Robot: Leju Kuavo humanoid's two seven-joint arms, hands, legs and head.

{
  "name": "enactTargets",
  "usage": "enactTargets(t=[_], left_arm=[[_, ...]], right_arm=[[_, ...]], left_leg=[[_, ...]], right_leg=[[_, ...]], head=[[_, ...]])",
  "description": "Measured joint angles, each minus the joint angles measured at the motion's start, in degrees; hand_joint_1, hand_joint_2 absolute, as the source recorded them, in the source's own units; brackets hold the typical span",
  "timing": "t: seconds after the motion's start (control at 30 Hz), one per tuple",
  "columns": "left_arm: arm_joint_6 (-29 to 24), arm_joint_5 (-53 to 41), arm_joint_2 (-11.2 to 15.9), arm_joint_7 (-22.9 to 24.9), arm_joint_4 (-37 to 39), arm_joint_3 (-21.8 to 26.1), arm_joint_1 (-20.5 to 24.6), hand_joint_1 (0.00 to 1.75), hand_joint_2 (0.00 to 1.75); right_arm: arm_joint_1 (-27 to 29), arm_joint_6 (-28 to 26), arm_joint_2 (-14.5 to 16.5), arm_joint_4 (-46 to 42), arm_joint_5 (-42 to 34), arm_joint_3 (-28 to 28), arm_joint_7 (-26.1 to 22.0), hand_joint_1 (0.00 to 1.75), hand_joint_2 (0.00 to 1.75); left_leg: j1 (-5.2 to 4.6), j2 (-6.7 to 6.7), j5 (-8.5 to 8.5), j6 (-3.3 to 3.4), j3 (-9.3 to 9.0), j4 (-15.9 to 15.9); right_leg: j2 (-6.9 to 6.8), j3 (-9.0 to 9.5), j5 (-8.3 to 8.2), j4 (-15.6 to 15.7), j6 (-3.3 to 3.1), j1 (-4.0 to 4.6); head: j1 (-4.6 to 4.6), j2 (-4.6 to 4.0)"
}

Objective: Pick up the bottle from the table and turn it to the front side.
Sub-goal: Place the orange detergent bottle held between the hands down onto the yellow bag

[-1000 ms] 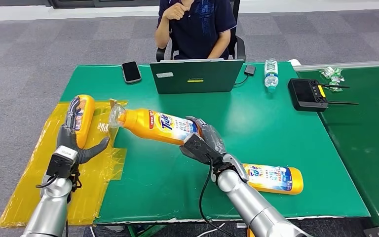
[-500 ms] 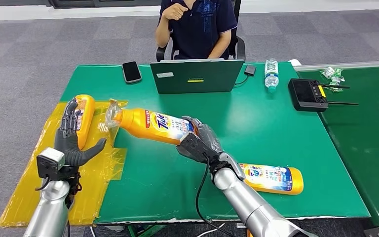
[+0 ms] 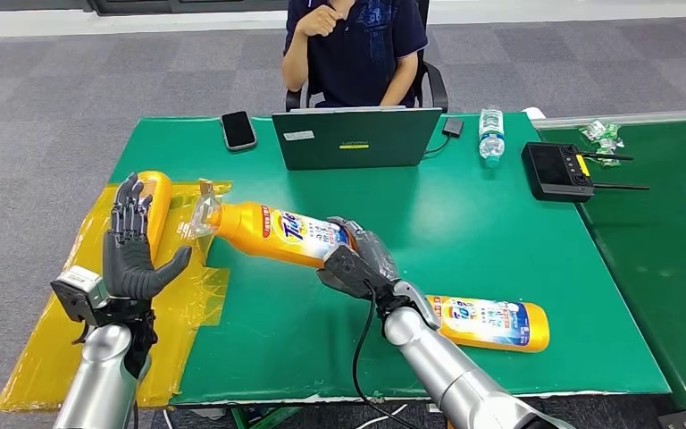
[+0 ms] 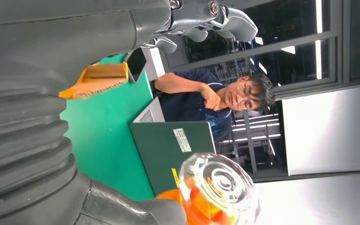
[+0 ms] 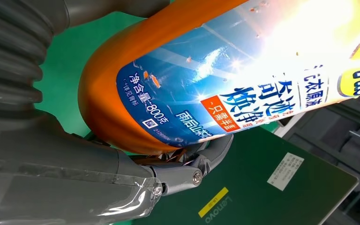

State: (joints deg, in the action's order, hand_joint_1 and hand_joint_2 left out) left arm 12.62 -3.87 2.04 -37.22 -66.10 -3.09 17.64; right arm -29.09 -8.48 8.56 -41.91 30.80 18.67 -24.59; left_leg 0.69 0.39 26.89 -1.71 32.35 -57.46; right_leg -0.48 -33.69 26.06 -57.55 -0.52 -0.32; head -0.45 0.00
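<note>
Green mat covers the tabletop (image 3: 464,232) across the centre of the head view; a second green surface (image 3: 670,259) stands at the right edge of the frame, cut off by it. Grey carpet floor (image 3: 71,80) fills the upper left and upper right. Yellow plastic sheet (image 3: 179,304): lies over the tabletop's left end, lower left of frame, wrinkled. Held bottle (image 3: 272,234): orange, blue-and-white label, clear cap pointing left, lifted off the tabletop at centre frame and tilted nearly level; the right robot hand (image 3: 357,261) grasps its base end, fingers wrapped around the label, which hides much of the hand in the right wrist view. Left robot hand (image 3: 134,255): raised at lower left, palm upright, fingers spread, released and holding nothing, just left of the cap. Second orange bottle (image 3: 154,210): lies on the yellow sheet at left, partly hidden behind the left robot hand. Third orange bottle (image 3: 491,323): lies on its side at lower centre-right, its near end hidden by the right arm. Dark laptop (image 3: 355,137): upper centre, lid back toward the camera. Phone (image 3: 238,130), water bottle (image 3: 490,134), black handheld controller (image 3: 558,170): along the upper part of the tabletop. Seated person (image 3: 357,49): upper centre, head cut off by the top edge. Crumpled clear wrappers (image 3: 603,134) at upper right, contents too small to make out.
</note>
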Motion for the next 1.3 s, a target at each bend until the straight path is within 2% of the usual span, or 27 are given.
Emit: enactTargets(t=[0.47,0.83,1.0,1.3], left_arm=[[2.2,0.6,-3.1,0.0,0.3,0.5,0.6,0.00,1.75],[3.9,1.4,-5.0,0.0,3.3,0.5,2.6,0.00,1.75],[5.9,2.7,-5.9,0.0,4.5,0.5,2.9,0.00,1.75],[9.7,5.0,-9.1,0.0,7.3,0.5,2.7,0.00,1.75]], right_arm=[[-0.4,0.4,2.0,1.4,-0.7,0.0,-1.0,1.75,1.75],[-2.5,1.0,3.5,2.2,-1.9,0.0,-0.8,1.75,1.75],[-3.2,1.0,3.6,2.7,-2.0,0.0,-0.8,1.75,1.75],[-4.0,0.9,4.0,3.9,-2.7,0.0,-0.6,1.75,1.75]], left_leg=[[0.01,0.01,0.00,0.00,0.00,0.0],[0.01,0.00,0.00,0.00,0.00,0.0],[0.01,0.00,0.00,0.00,0.00,0.0],[-0.01,0.00,0.00,0.00,0.01,0.0]], right_leg=[[0.01,-0.01,0.00,0.0,0.00,0.00],[0.01,-0.01,0.00,0.0,0.00,0.00],[0.01,-0.01,0.00,0.0,0.00,0.00],[0.00,-0.01,0.00,0.0,0.00,-0.02]], head=[[0.00,0.00],[0.00,0.00],[0.01,0.00],[0.01,0.00]])
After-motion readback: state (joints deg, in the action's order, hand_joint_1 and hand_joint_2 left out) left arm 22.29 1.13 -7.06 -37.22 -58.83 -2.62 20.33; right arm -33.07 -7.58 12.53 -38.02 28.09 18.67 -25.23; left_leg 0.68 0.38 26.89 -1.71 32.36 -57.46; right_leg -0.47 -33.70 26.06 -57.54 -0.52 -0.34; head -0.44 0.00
